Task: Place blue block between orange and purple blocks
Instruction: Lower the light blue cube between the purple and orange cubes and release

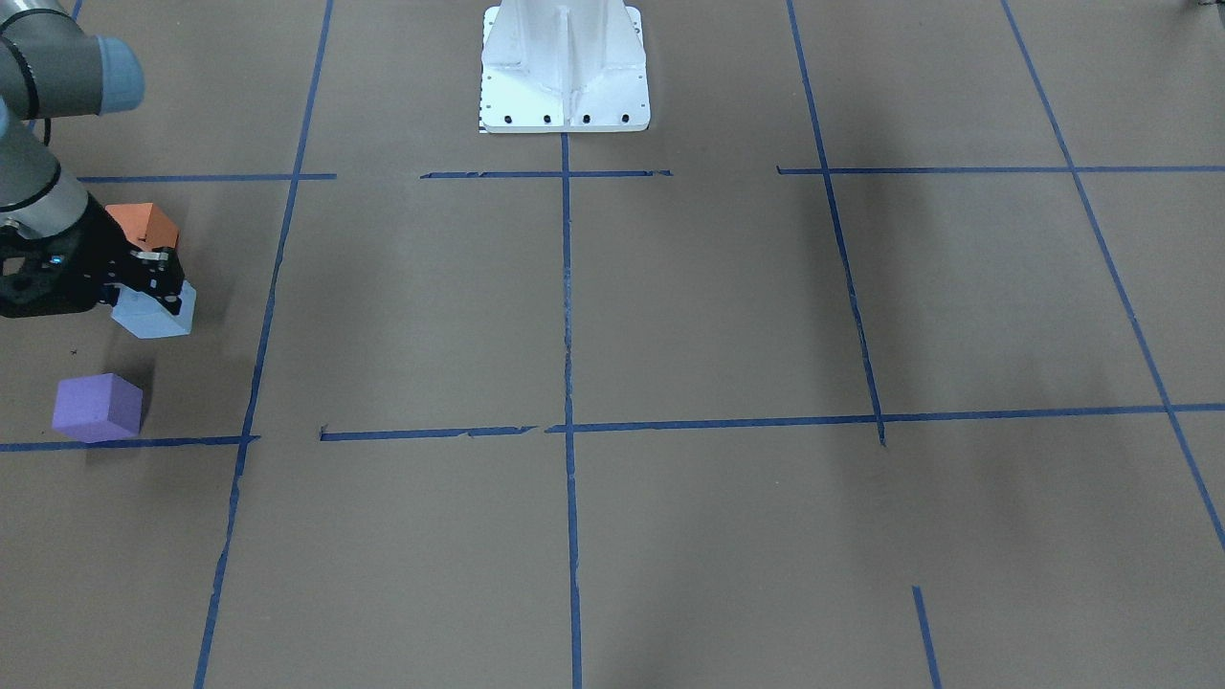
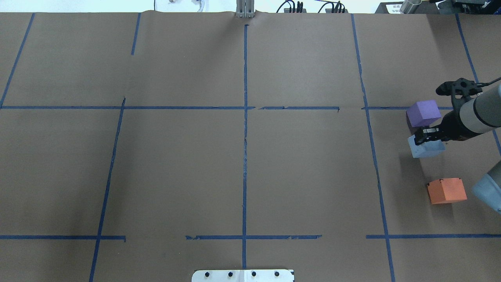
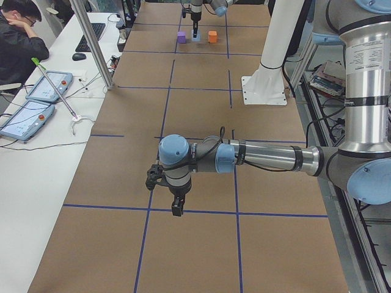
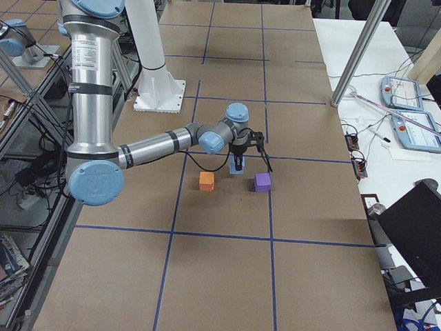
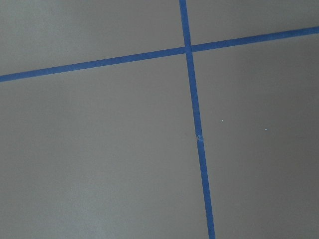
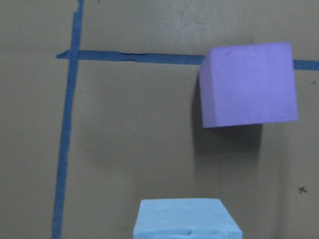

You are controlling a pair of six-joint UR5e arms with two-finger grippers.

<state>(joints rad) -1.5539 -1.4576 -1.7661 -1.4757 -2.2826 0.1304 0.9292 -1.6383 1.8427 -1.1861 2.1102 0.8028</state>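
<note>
The left arm [image 3: 263, 157] stretches low and nearly level over the table [image 2: 195, 164], wrist bent so the left gripper [image 3: 177, 209] points straight down. Its opening cannot be told from this side view (the wrist camera sees only crossed blue tape [image 5: 188, 48]). The right arm [image 2: 475, 115] slopes down at the table's right end, and the right gripper [image 2: 424, 138] is clamped about half open around the blue block [image 2: 426, 148]. The orange block [image 2: 446, 190] lies on the robot's side of the blue block, clearly apart. The purple block [image 2: 423, 112] lies on its far side, near it.
</note>
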